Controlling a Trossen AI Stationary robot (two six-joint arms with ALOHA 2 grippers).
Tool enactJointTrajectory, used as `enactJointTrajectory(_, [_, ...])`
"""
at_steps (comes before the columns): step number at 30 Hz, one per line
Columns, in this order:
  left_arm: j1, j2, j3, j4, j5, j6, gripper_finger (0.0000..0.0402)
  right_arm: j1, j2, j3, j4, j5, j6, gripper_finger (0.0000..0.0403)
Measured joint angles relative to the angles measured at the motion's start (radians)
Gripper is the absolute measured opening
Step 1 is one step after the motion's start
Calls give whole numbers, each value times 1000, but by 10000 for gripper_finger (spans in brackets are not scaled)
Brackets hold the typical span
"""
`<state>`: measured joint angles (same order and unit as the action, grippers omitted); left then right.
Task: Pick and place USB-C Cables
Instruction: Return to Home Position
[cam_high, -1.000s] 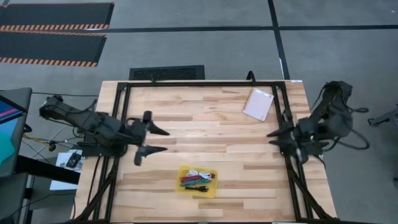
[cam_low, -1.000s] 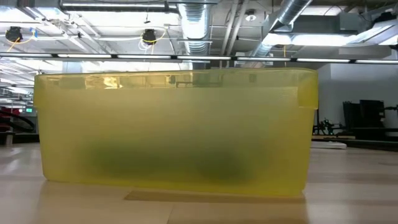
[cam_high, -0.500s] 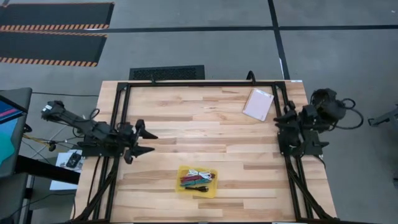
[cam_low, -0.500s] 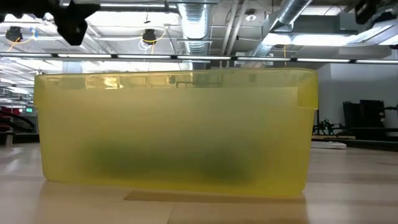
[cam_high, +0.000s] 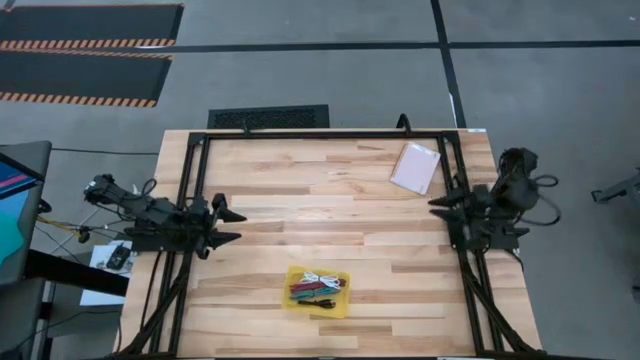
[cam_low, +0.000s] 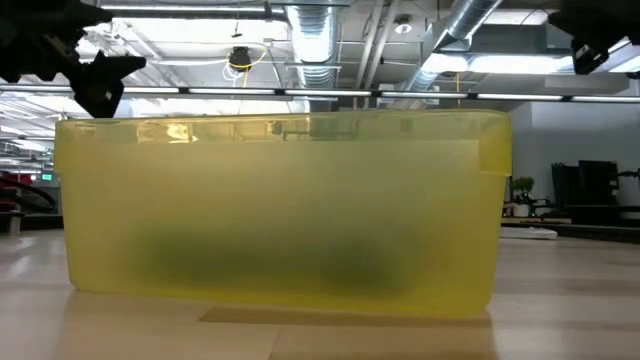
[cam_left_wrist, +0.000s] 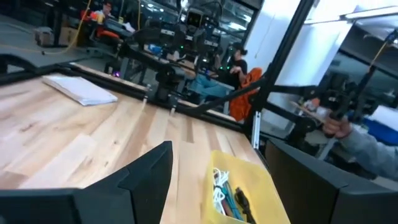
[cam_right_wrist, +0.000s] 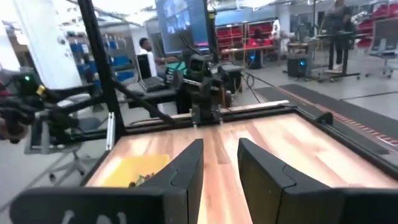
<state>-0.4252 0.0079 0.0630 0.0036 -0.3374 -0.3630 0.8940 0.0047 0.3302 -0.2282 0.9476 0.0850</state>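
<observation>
1. While both arms sit at opposite edges of the desk (cam_high: 300, 180), neither one holds anything.
2. The left tool (cam_high: 231, 226) is at 9 o'clock on the desk. Its fingers are spread wide and it is empty.
3. The right tool (cam_high: 440, 205) is at 3 o'clock. Its own wrist view shows a narrow gap between the fingers, with nothing in it.
4. A yellow tray (cam_high: 343, 308) stands at 6 o'clock, near the front edge and well apart from both tools.
5. The cables (cam_high: 312, 289) lie bunched together inside the tray, with white, red, teal and black showing.
6. In the low view the tray wall fills the picture, and the contents are only dim shadows behind it.
7. A pink packet (cam_high: 415, 167) lies flat at 1 o'clock.
8. No cable shows on the bare desk, so the placing looks finished. Probably all that is left is for the arms to settle into their rest pose.
</observation>
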Motion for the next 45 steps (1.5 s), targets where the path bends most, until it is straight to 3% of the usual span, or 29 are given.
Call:
enactJointTrajectory(11, [0,-4,-20,-5,78,-14,246,0,-1,-174,147,-26,16,123])
enactJointTrajectory(18, [-1,-4,-20,10,228,53,246,0,-1,-271,321,-90,-92,123])
enactJointTrajectory(21, [0,-4,-19,10,218,73,246,0,-1,-316,391,-109,-127,123])
enactJointTrajectory(27, [0,-4,-19,-9,165,89,246,0,6,-322,306,-95,-29,123])
enactJointTrajectory(45, [0,5,-17,-60,169,62,246,0,8,-323,295,-90,-40,123])
